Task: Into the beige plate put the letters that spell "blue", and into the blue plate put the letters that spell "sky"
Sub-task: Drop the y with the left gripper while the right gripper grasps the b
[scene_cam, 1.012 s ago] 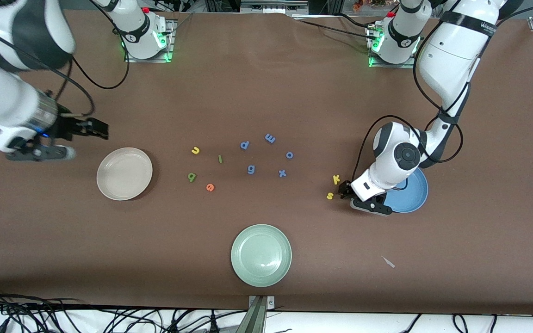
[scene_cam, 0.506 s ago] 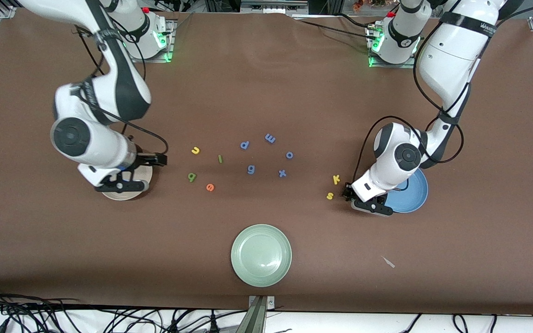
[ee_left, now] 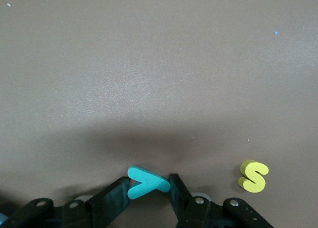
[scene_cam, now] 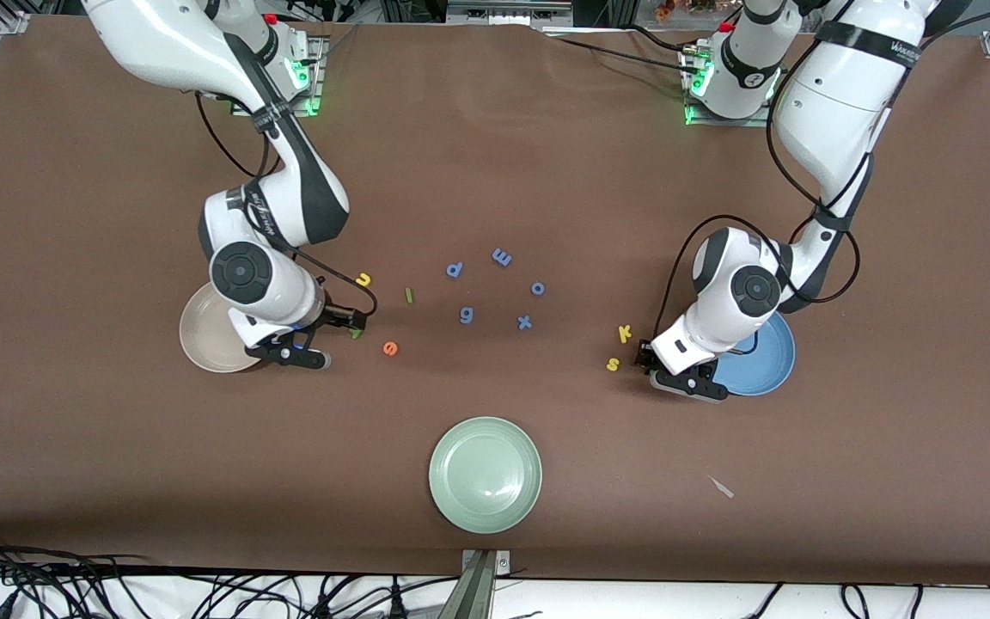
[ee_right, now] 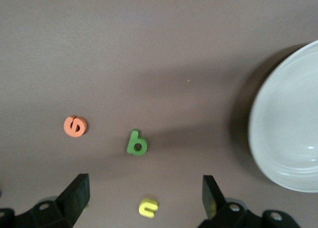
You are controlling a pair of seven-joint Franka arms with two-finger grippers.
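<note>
Left end effector (ee_left: 149,200) sits low on the worktop (scene_cam: 495,155) beside the blue plate (scene_cam: 766,365), its fingers (ee_left: 107,203) narrowed onto the teal y (ee_left: 147,182), which lies flat between them and touches both. Just beside it lies the yellow s (ee_left: 253,176), with the yellow k (scene_cam: 625,332) a little farther from the front camera. So the y of the "sky" set seems to be in hand; the next move likely calls for a lift and a short carry over that plate.

Right end effector (ee_right: 144,193) hovers with jaws wide over the green b (ee_right: 136,142), next to the beige plate (scene_cam: 203,344). The b lies flat, stem and bowl roughly across the line between the fingers, so a turn of the wrist may not be needed. The orange e (scene_cam: 390,348), yellow u (scene_cam: 363,279) and thin green l (scene_cam: 409,295) lie near, apart from one another; the l's long axis runs nearly toward the robots' bases.
</note>
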